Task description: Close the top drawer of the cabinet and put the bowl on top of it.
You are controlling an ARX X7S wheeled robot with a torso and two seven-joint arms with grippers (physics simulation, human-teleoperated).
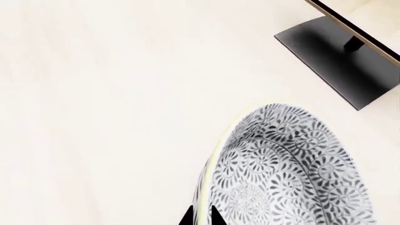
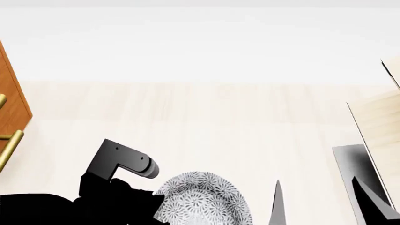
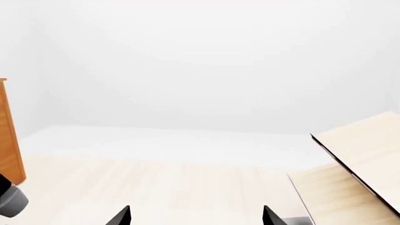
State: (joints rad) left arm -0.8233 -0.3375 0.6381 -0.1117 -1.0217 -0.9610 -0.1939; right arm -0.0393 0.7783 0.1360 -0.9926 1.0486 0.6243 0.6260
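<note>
The bowl (image 1: 287,173), white with a fine grey leaf pattern, lies tilted in the left wrist view. My left gripper (image 1: 201,218) is shut on its rim, one fingertip inside and one outside. In the head view the bowl (image 2: 200,201) sits low in the middle beside my black left arm (image 2: 119,187). My right gripper (image 3: 195,218) is open and holds nothing; it stands to the right of the bowl. Only a sliver of the reddish-brown cabinet (image 2: 14,101) shows at the far left, with brass handles (image 2: 9,145). I cannot tell how the top drawer stands.
A pale wood structure (image 2: 378,122) on a black base (image 2: 351,171) stands at the right, close to my right gripper (image 2: 325,206). The same base (image 1: 340,58) shows beyond the bowl in the left wrist view. Light wooden floor (image 2: 200,117) stretches to a white wall.
</note>
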